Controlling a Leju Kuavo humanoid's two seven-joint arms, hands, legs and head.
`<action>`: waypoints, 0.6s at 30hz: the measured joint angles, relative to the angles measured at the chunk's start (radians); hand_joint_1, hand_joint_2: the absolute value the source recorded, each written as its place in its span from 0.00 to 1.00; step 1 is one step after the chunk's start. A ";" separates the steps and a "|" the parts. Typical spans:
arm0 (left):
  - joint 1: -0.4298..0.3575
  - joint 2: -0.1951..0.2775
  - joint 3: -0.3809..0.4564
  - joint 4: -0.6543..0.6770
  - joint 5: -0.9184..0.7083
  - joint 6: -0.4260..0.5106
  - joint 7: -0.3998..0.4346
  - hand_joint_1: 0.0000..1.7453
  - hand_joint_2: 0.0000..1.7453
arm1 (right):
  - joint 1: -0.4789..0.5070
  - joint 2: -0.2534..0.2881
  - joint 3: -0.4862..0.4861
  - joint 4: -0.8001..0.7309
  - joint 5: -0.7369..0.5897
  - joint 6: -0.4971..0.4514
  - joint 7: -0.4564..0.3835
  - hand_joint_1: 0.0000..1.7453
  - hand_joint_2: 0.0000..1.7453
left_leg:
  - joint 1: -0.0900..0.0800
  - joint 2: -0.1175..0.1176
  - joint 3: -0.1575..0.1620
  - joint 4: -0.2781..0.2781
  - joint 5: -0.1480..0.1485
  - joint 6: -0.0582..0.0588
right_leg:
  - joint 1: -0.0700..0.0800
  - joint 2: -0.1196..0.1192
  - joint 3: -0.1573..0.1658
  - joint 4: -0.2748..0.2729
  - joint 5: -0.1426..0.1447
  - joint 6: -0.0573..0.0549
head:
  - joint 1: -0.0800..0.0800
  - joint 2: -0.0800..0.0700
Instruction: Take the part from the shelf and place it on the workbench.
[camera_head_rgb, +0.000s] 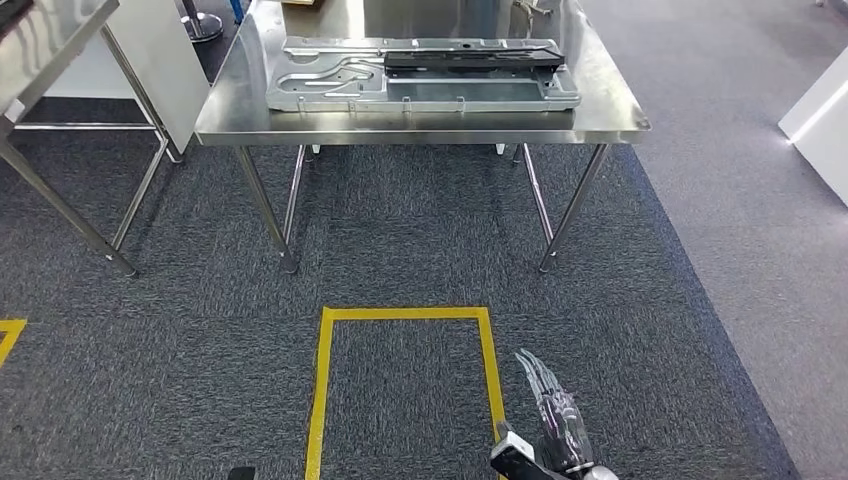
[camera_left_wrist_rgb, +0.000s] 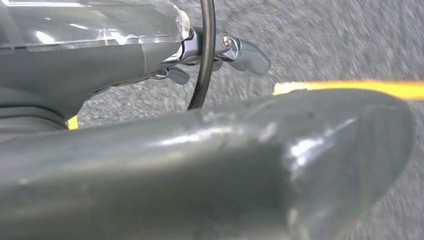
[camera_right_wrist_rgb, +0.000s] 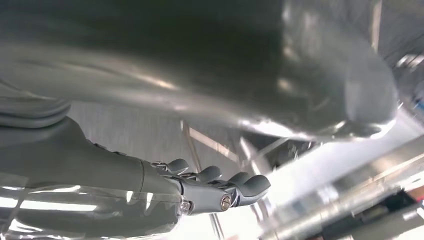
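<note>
Workbench (camera_head_rgb: 610, 110), two stacked parts (camera_head_rgb: 420, 85)

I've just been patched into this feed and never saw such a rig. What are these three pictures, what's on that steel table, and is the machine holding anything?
It is a two-legged humanoid robot with two arms, each ending in a hand. The head view looks forward and down from high on its body: a steel workbench stands ahead on grey carpet, with a flat metal part lying on it. A yellow tape box marks the floor in front. The right hand comes in at the bottom of that view, fingers straight, holding nothing. The other two pictures come from cameras at the wrists and are turned. The left hand hangs over the carpet; its thick thumb is up close, and nothing shows in its grip. The right wrist view shows that hand's fingers empty too.
</note>
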 joint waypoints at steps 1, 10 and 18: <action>0.004 0.001 0.010 0.000 0.006 0.004 -0.010 0.00 0.00 | 0.023 0.008 -0.038 -0.001 -0.043 0.038 -0.046 0.00 0.00 | -0.001 0.002 -0.014 0.000 0.010 0.002 | -0.001 0.000 -0.014 0.065 -0.041 0.003 | 0.000 0.000; 0.019 0.002 0.078 0.000 0.039 0.032 -0.046 0.00 0.00 | 0.040 0.100 -0.504 0.303 -0.136 0.280 -0.281 0.00 0.00 | -0.014 0.029 -0.085 0.008 0.078 -0.024 | 0.014 -0.015 0.254 -0.174 -0.024 -0.033 | 0.000 0.000; 0.039 0.003 0.119 0.000 0.048 0.043 -0.067 0.00 0.00 | -0.045 0.114 -0.920 0.807 -0.147 0.303 -0.161 0.00 0.00 | -0.008 0.013 -0.183 0.294 -0.090 -0.059 | 0.008 -0.012 0.217 -0.174 0.006 -0.065 | 0.000 0.000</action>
